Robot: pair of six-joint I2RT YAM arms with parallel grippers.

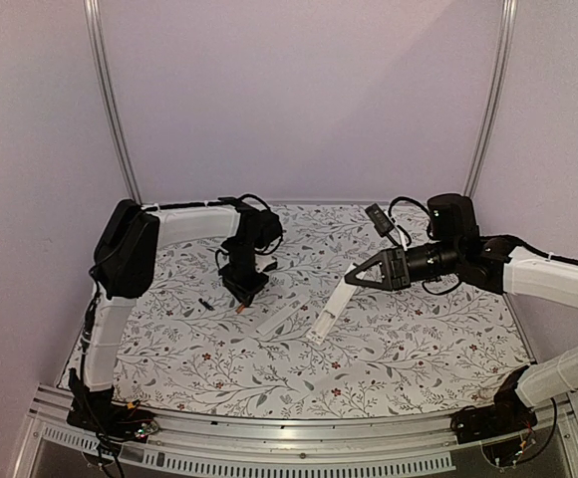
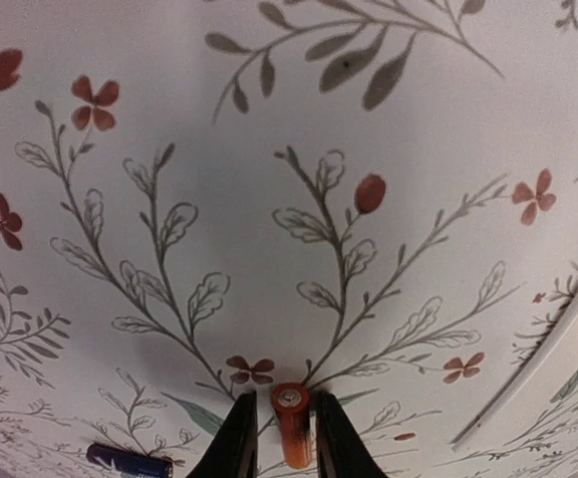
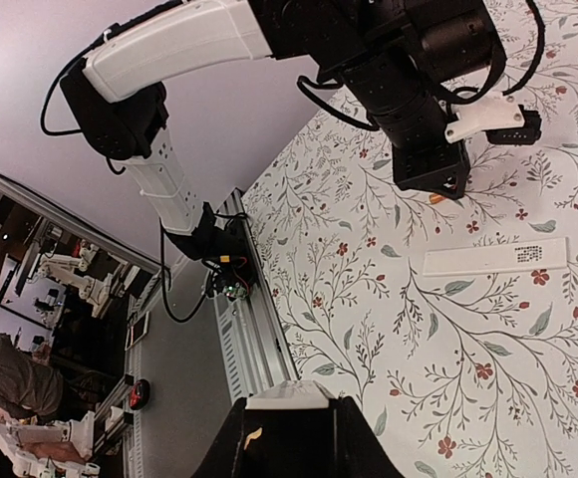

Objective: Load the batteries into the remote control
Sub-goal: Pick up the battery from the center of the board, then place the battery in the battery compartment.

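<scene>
My left gripper (image 1: 240, 292) points down at the floral table. Its jaws stand slightly apart on either side of an orange battery (image 2: 292, 426), with thin gaps showing on both sides. A second, dark battery (image 2: 130, 461) lies just to the left; it also shows in the top view (image 1: 206, 304). My right gripper (image 1: 357, 279) is shut on one end of the white remote control (image 1: 328, 313) and holds it slanting down toward the table. In the right wrist view only the gripped end of the remote (image 3: 291, 395) shows between the fingers.
A flat thin white strip (image 1: 278, 319) lies on the table between the two grippers; it also shows in the right wrist view (image 3: 495, 256). A metal rail (image 1: 269, 438) runs along the near table edge. Frame posts stand at the back corners.
</scene>
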